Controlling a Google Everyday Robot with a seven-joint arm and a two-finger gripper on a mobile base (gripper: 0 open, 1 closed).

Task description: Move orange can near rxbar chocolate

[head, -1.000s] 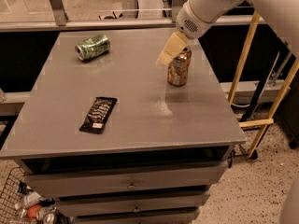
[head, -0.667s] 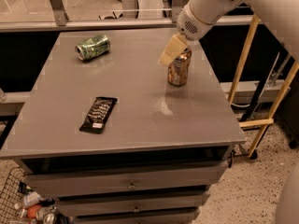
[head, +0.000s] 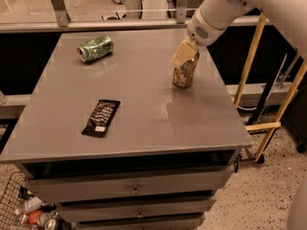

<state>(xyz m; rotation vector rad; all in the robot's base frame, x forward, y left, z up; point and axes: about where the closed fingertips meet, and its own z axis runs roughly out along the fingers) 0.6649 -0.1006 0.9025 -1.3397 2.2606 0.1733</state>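
The orange can (head: pixel 185 74) stands upright on the right part of the grey table (head: pixel 139 119). My gripper (head: pixel 184 55) comes down from the upper right and sits over the can's top, covering the upper part of it. The rxbar chocolate (head: pixel 101 117), a flat black wrapper with white lettering, lies on the left front part of the table, well apart from the can.
A green can (head: pixel 96 48) lies on its side at the table's back left. Drawers (head: pixel 134 190) sit below the tabletop. Yellow wooden rails (head: pixel 268 126) stand to the right of the table. A wire basket with bottles (head: pixel 29 212) is at the lower left.
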